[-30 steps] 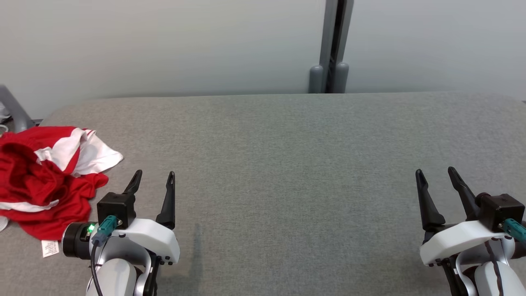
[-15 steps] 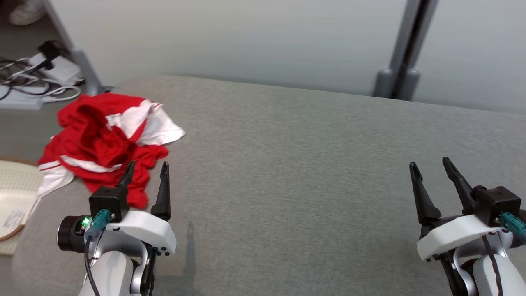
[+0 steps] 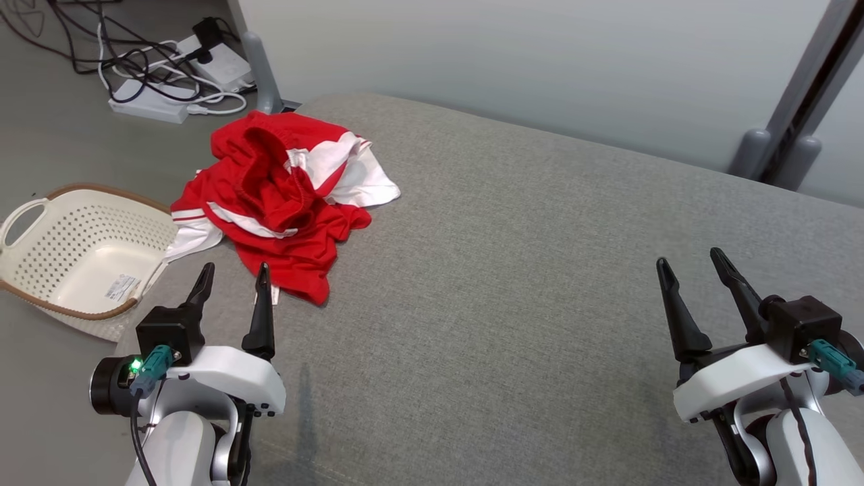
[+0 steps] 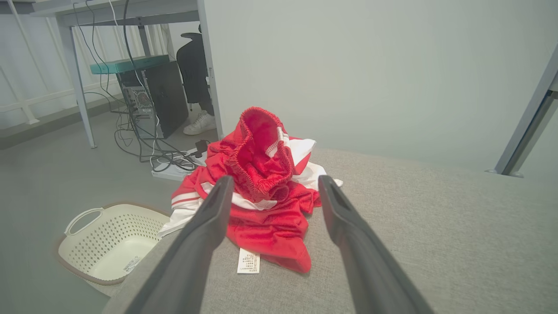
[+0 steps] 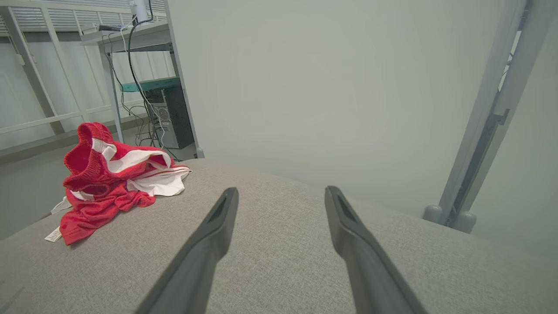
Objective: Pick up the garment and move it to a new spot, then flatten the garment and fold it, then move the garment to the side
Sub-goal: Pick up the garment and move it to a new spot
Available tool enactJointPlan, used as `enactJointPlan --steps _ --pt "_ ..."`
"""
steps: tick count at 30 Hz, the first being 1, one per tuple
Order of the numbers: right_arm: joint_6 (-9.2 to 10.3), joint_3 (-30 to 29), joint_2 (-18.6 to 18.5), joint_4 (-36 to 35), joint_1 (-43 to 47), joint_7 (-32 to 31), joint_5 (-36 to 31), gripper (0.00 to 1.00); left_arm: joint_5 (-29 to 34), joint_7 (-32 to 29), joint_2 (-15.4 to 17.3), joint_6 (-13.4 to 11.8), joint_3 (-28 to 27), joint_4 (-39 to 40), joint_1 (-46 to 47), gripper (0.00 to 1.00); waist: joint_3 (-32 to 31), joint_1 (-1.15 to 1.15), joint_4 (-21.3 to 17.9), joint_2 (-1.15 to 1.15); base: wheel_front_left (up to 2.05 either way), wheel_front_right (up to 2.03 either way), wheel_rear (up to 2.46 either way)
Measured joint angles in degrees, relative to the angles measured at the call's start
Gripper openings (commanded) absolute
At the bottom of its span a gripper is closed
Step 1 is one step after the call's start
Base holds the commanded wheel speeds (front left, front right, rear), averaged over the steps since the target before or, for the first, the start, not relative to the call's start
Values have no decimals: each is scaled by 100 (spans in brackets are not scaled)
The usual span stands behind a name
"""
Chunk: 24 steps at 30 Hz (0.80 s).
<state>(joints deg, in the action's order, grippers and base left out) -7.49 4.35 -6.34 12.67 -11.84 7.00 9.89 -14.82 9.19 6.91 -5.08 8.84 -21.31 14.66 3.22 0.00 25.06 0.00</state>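
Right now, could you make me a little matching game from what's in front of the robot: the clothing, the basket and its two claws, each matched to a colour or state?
1 garment
2 basket
3 left gripper
4 right gripper

a open, over bare table
b cream, empty, left of the table
c red and white, crumpled
d open, aimed at the garment

Pairs: 1-c, 2-b, 3-d, 4-a

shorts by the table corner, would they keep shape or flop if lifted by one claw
Likely floppy: the shorts lie crumpled in soft folds, so they should drape when lifted. Probably light: thin cloth. A push would likely bunch them on the textured table.
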Motion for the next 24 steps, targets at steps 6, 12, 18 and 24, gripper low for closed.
enactJointPlan --steps 6,12,18,24 --pt "0 14 0 8 -46 0 -3 100 -44 42 -4 -3 16 -25 46 100 55 0 90 0 0 0 0" --pt "0 25 -16 5 -47 0 -2 100 -79 66 -16 -10 43 -49 55 100 91 0 108 0 0 0 0" --pt "0 15 -44 -31 -69 -45 -26 100 -136 65 -31 -53 53 -82 132 100 148 0 123 0 0 0 0" --pt "0 36 -74 -114 -163 -104 -27 100 -193 -91 16 -1 68 -79 532 100 270 0 86 0 0 0 0"
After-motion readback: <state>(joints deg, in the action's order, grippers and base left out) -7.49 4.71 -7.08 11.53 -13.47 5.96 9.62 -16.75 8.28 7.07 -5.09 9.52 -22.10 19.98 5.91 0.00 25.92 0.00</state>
